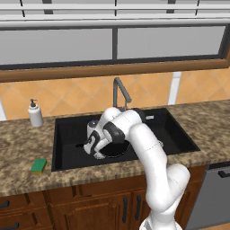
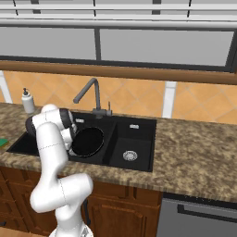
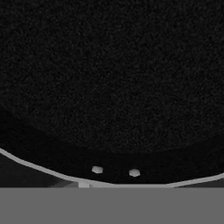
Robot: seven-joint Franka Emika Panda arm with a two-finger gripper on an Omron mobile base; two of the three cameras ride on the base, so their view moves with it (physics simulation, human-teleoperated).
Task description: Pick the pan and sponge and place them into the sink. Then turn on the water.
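While the end effector (image 1: 92,148) clamps the pan (image 2: 88,141), granite counter (image 2: 194,152) borders the sink (image 2: 134,139).

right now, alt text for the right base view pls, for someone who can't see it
A white robot arm reaches into the large basin of a black double sink, holding a round black pan tilted above the basin floor. A dark grey faucet stands behind it, with no water running, and a white soap dispenser sits far left.
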